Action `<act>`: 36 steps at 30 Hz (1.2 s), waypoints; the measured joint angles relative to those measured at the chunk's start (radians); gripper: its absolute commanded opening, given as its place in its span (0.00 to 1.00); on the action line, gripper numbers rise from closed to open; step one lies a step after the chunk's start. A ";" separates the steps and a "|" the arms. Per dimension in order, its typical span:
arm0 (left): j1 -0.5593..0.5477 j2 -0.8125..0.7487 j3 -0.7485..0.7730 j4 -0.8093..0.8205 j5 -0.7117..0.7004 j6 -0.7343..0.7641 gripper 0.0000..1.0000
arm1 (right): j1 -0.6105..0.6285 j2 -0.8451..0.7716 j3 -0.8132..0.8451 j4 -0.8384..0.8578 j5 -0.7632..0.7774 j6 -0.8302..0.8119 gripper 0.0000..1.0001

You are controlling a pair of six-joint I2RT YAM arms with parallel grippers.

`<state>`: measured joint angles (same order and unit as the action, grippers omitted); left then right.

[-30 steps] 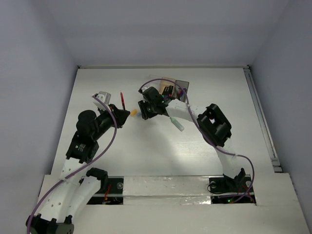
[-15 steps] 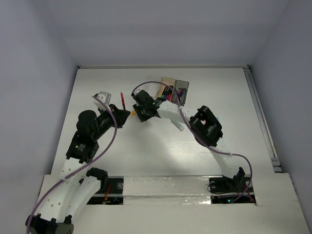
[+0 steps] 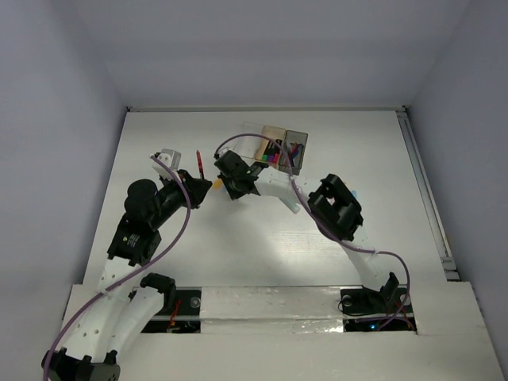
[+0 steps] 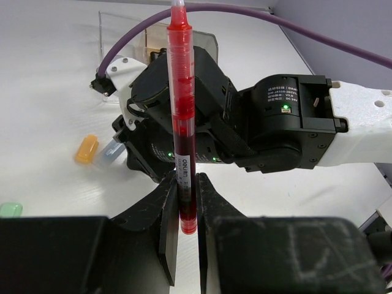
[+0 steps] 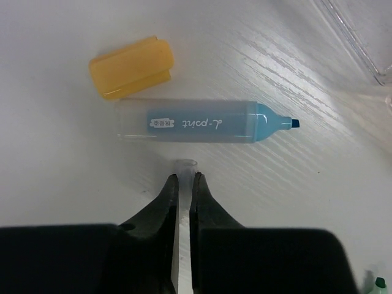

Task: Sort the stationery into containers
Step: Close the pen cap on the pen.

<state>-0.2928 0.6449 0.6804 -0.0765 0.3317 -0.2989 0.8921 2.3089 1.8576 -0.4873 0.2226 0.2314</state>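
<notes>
Red pen [image 4: 182,110] clamped in left end effector [image 4: 185,187]; right end effector [image 5: 185,180] pinches clear piece [image 5: 185,164] near highlighter [image 5: 196,121].

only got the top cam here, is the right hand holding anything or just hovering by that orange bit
observer: Its jaws are closed on a small clear tube-like piece, whose end pokes out past the tips of the right hand.
operator: ok whats lying under it
observer: An uncapped light-blue plastic highlighter lies flat, chisel tip exposed, with a loose orange plastic cap beside its blunt end.
operator: and the left one
observer: The left hand clamps a thin red pen near its lower end; the rest stands up crosswise to the fingers.
</notes>
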 measured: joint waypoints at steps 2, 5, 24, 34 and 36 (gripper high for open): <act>0.000 0.000 0.000 0.000 0.000 0.000 0.00 | 0.000 -0.008 -0.011 0.008 0.005 0.008 0.00; 0.000 0.002 0.000 0.000 0.001 0.000 0.00 | 0.000 -0.050 -0.084 0.056 0.004 0.025 0.00; 0.000 0.112 -0.018 0.146 0.364 -0.073 0.00 | -0.001 -0.921 -0.768 0.799 -0.027 0.240 0.00; -0.015 0.145 -0.035 0.235 0.518 -0.126 0.00 | -0.001 -0.924 -0.794 1.036 -0.025 0.309 0.00; -0.017 0.146 -0.035 0.240 0.529 -0.129 0.00 | -0.001 -0.915 -0.794 1.063 -0.043 0.320 0.00</act>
<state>-0.3099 0.7914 0.6453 0.1638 0.8608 -0.4282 0.8913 1.3941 1.0634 0.5755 0.1799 0.5518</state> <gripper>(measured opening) 0.084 0.065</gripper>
